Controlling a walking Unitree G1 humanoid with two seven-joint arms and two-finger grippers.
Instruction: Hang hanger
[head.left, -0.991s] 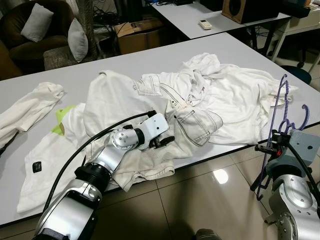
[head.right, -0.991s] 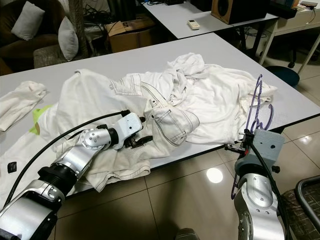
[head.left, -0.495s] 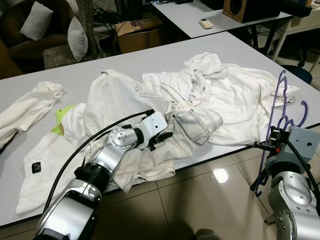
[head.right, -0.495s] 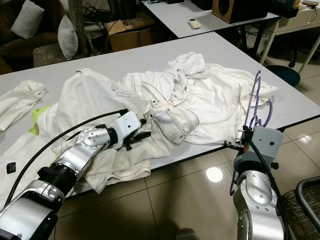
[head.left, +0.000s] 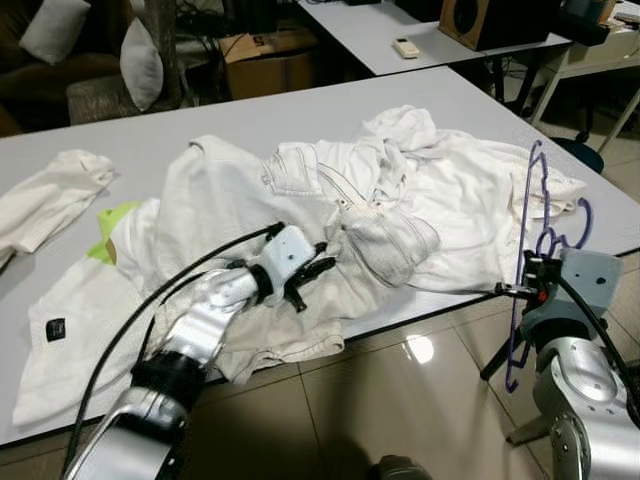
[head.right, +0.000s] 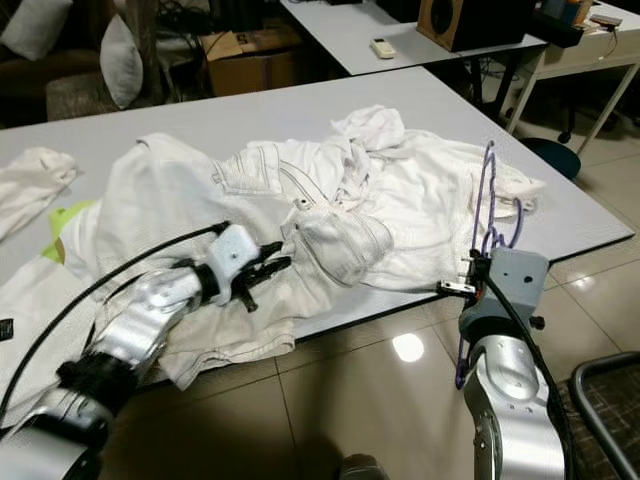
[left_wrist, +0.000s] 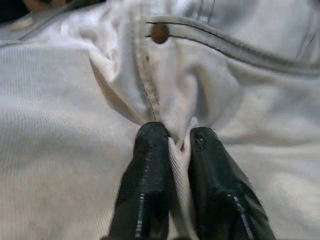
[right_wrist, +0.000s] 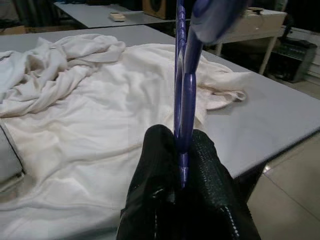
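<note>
White clothes (head.left: 400, 190) are sprawling across the grey surface (head.left: 130, 140). Left gripper (left_wrist: 175, 142) is pinching a fold of fabric; its wrist view reveals a button (left_wrist: 160, 33). Right gripper (right_wrist: 182, 150) is clamping the purple hanger (head.left: 528, 250) upright beside the surface's edge.

A brown cardboard box (head.left: 268, 62) sits on the floor beyond the grey counter (head.left: 150, 140), near two grey cushions (head.left: 140, 62).
</note>
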